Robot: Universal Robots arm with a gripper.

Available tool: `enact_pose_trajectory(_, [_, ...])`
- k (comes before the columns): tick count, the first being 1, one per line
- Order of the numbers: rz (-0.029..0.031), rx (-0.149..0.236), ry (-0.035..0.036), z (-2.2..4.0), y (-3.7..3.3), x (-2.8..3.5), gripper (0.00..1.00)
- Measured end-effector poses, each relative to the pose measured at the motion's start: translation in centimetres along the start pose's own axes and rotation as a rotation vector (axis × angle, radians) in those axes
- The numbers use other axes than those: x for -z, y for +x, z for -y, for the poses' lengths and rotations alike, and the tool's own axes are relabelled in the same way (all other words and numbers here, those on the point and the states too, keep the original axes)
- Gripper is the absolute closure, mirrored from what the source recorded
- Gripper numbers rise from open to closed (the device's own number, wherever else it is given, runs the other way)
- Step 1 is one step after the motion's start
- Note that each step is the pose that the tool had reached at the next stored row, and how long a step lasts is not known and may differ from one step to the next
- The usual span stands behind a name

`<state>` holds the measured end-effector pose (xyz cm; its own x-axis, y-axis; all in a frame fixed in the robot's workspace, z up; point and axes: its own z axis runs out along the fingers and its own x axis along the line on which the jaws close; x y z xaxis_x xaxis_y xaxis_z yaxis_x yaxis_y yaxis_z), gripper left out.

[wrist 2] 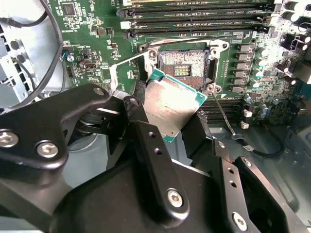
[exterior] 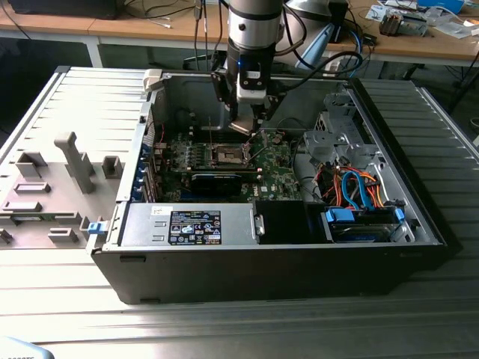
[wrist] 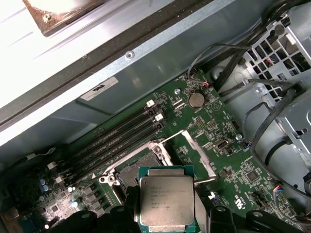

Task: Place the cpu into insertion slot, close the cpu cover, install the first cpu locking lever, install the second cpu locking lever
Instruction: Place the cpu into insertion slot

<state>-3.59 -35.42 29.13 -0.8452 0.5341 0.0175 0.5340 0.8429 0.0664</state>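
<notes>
Black gripper (wrist 2: 170,130) clamped the flat silver square cpu (wrist 2: 171,104) by its edges, tilted, over the open dark-centred insertion slot (wrist 2: 183,68).

Open PC case (exterior: 277,269) on ribbed grey bench (exterior: 247,329); green mobo (exterior: 281,176) inside w/ black RAM slots (wrist: 116,137) & coin batt (wrist: 196,100). Orange/blue cables (exterior: 358,187) toward exterior view's right, grey fixture tray (exterior: 45,187) at its left.
</notes>
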Motion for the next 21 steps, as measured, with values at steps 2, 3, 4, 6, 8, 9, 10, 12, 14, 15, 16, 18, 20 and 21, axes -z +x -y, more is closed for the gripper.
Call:
enact_pose_trajectory(2, [0.0008,-0.009,0.0001,0.00,0.00,-0.01,0.46])
enact_pose_trajectory(3, [0.0013,-0.014,0.0002,0.00,0.00,-0.01,0.46])
enact_pose_trajectory(4, [0.0016,-0.017,0.0003,0.00,0.00,-0.02,0.46])
enact_pose_trajectory(6, [0.0029,-0.028,0.0009,0.00,0.00,-0.03,0.46])
enact_pose_trajectory(8, [0.0037,-0.035,0.0015,0.00,0.00,-0.03,0.46])
enact_pose_trajectory(9, [0.0041,-0.039,0.0017,0.00,0.00,-0.04,0.46])
enact_pose_trajectory(10, [0.0047,-0.044,0.0019,0.00,0.00,-0.04,0.46])
enact_pose_trajectory(12, [0.0055,-0.052,0.0022,0.00,0.00,-0.05,0.46])
enact_pose_trajectory(14, [0.0063,-0.059,0.0025,0.00,0.00,-0.06,0.46])
enact_pose_trajectory(15, [0.0066,-0.064,0.0026,0.00,0.00,-0.06,0.46])
enact_pose_trajectory(16, [0.0069,-0.067,0.0026,0.00,0.00,-0.07,0.46])
enact_pose_trajectory(18, [0.0074,-0.074,0.0027,0.00,0.00,-0.07,0.46])
enact_pose_trajectory(20, [0.0083,-0.084,0.0028,0.00,0.00,-0.09,0.46])
enact_pose_trajectory(21, [0.0085,-0.087,0.0029,0.00,0.00,-0.09,0.46])
